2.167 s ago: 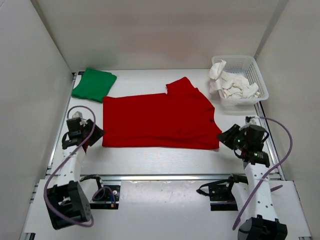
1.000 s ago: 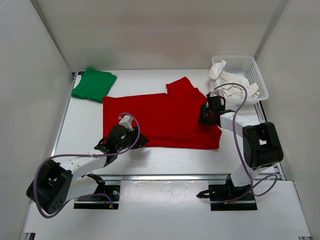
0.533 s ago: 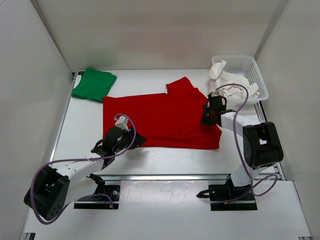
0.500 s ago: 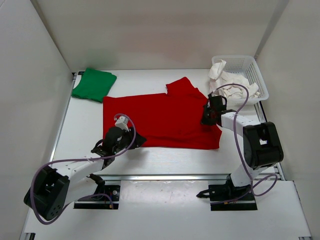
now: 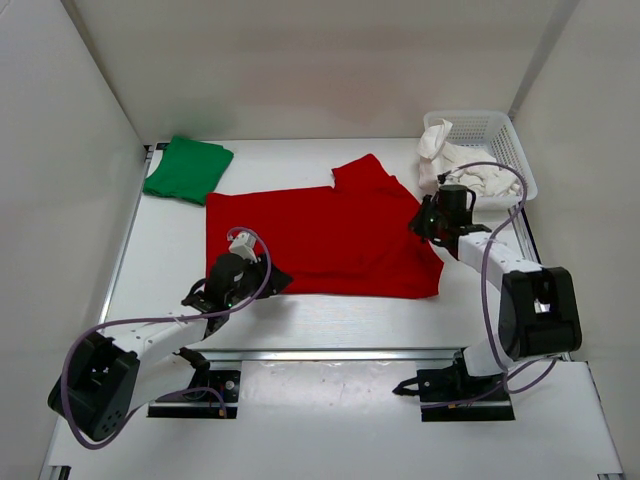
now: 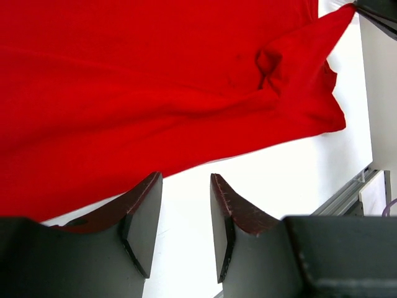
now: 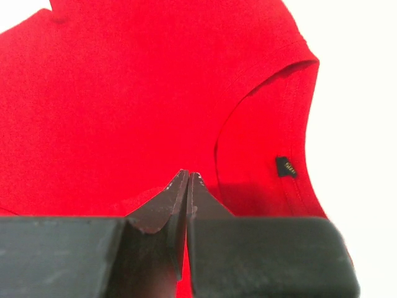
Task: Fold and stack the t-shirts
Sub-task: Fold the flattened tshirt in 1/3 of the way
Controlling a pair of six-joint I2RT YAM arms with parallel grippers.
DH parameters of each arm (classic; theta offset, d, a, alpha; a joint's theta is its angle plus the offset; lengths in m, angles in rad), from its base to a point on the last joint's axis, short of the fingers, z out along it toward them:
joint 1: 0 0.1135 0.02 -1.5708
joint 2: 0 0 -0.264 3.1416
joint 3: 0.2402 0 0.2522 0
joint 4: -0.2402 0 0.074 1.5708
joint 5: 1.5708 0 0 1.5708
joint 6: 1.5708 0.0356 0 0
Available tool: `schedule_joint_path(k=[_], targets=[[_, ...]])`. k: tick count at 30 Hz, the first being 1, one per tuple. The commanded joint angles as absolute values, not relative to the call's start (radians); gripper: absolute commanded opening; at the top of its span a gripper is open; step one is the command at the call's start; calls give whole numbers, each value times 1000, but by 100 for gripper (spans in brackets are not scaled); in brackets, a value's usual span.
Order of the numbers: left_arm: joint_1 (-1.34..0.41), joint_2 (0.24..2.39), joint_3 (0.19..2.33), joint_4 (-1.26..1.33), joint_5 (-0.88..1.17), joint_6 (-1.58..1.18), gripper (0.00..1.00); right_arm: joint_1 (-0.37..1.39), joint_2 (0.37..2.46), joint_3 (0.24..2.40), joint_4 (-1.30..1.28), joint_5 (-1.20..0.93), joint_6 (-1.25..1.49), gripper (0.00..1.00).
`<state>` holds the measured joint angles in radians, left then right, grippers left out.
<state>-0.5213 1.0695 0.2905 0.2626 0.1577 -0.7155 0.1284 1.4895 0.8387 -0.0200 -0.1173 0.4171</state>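
The red t-shirt (image 5: 320, 240) lies spread across the middle of the table. My right gripper (image 5: 422, 222) is shut on its right edge near the neckline and holds that cloth slightly raised; in the right wrist view the jaws (image 7: 187, 178) meet over red fabric (image 7: 124, 93). My left gripper (image 5: 268, 280) stands open at the shirt's near hem. In its wrist view the gripper (image 6: 186, 186) hovers over bare table just short of the hem (image 6: 155, 93), with nothing between the fingers. The green t-shirt (image 5: 188, 168) lies folded at the back left. The white t-shirt (image 5: 470, 172) is crumpled in the basket.
The white mesh basket (image 5: 500, 122) sits at the back right corner. White walls close in the table on three sides. A metal rail (image 5: 330, 352) runs along the near edge in front of the arm bases.
My right gripper closed on the red shirt's right edge, then drew back to the right, lifting that cloth. My left gripper moved right to the near hem and stayed open.
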Motion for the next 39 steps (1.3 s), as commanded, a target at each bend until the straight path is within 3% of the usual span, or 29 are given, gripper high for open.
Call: schedule_joint_path(k=[1, 7, 10, 13, 16, 19, 29, 39], targets=[[-509, 1039, 281, 276, 160, -713, 47, 103, 1465, 811, 101, -143, 457, 0], [-505, 1054, 279, 278, 169, -716, 47, 83, 1606, 883, 52, -187, 472, 3], [-492, 1036, 282, 269, 161, -707, 47, 95, 1629, 929, -23, -146, 479, 19], [-476, 1020, 275, 253, 158, -709, 47, 142, 1585, 974, -81, -45, 436, 23], [-468, 1014, 282, 250, 164, -704, 47, 240, 1536, 988, -91, 84, 373, 23], [-469, 1012, 276, 249, 167, -709, 47, 325, 1554, 1026, -144, 52, 310, 15], [-480, 1012, 261, 284, 173, -718, 47, 534, 1759, 1216, -386, 161, 120, 31], [-453, 997, 245, 295, 195, -722, 47, 621, 1898, 1341, -489, 252, 26, 28]])
